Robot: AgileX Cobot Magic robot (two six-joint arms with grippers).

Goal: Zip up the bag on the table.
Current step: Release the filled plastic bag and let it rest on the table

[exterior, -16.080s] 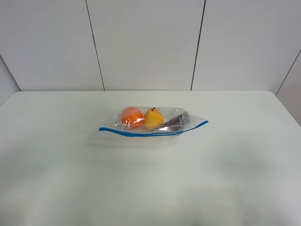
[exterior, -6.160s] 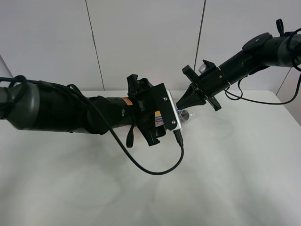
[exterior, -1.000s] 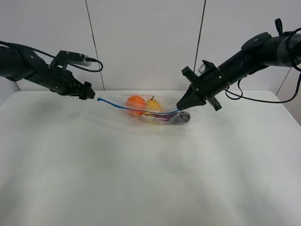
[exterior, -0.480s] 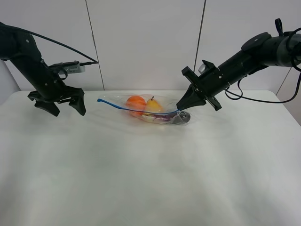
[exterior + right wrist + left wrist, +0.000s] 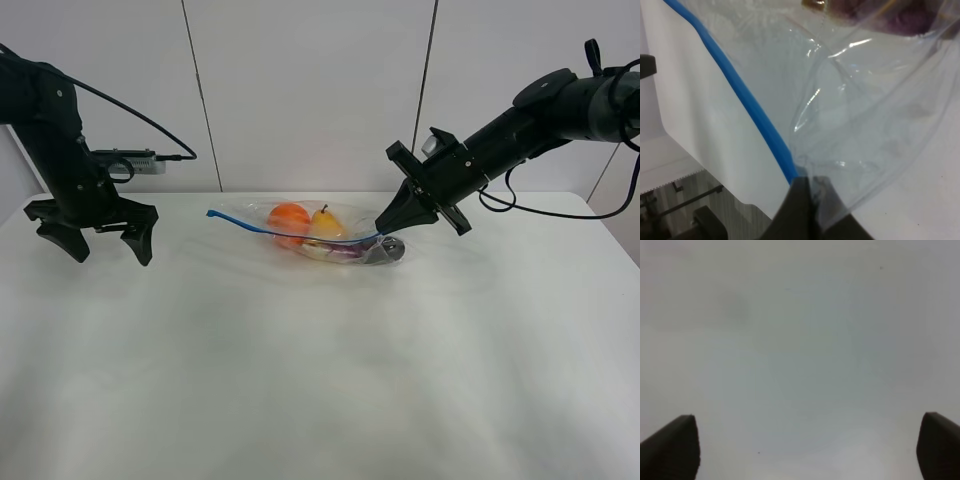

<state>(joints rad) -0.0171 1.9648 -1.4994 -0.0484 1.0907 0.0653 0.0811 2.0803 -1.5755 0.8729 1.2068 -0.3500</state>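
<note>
Pale grey wall [image 5: 310, 90] of flat panels behind a white matte table [image 5: 320, 400], split by 2 thin dark vertical seams [image 5: 202, 100]; a slanted seam [image 5: 613, 155] at the right edge; soft, even light

- The high camera stands well back, looking down over the whole tabletop [image 5: 320, 400] toward the wall [image 5: 300, 90] at 12 o'clock.
- The left wrist camera faces bare tabletop, close, past the left end effector [image 5: 807, 440].
- The right wrist camera presses near the bag [image 5: 865, 100], also seen from above.
</note>
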